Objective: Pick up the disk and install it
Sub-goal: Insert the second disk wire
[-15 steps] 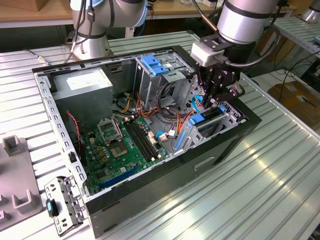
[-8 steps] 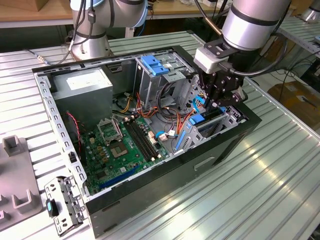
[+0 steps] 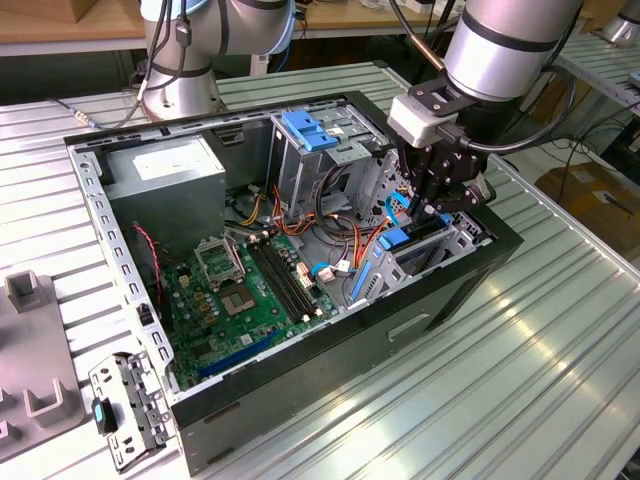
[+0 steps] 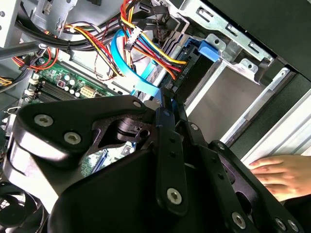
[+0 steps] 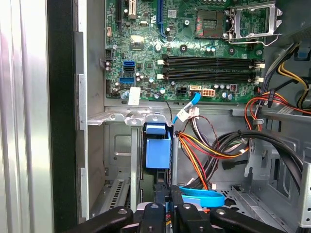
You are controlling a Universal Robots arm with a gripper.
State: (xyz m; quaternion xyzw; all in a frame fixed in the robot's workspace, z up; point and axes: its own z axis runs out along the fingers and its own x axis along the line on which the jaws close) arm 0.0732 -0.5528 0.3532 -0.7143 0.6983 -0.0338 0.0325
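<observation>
The disk (image 3: pixel 412 240), a dark slab with bright blue carrier rails, stands on edge in the drive bay at the front corner of the open computer case (image 3: pixel 455 290), on the exterior view's right. In the wrist views its blue end tab (image 5: pixel 158 148) and dark body (image 4: pixel 194 73) lie between the bay's metal walls. My gripper (image 3: pixel 432 212) hangs just above it. Both wrist views show the black fingers (image 5: pixel 182 209) drawn close together, so my gripper (image 5: pixel 168 201) (image 4: pixel 169 104) is shut, with its tips at the disk's near end. Whether they touch it is hidden.
Orange, yellow and black cables (image 5: pixel 214 145) and a flat blue cable (image 4: pixel 121 63) crowd the space beside the bay. The motherboard (image 3: pixel 250 290), power supply (image 3: pixel 165 175) and blue-topped metal cage (image 3: pixel 310 135) fill the case. A person's hand (image 4: pixel 277 174) rests outside it.
</observation>
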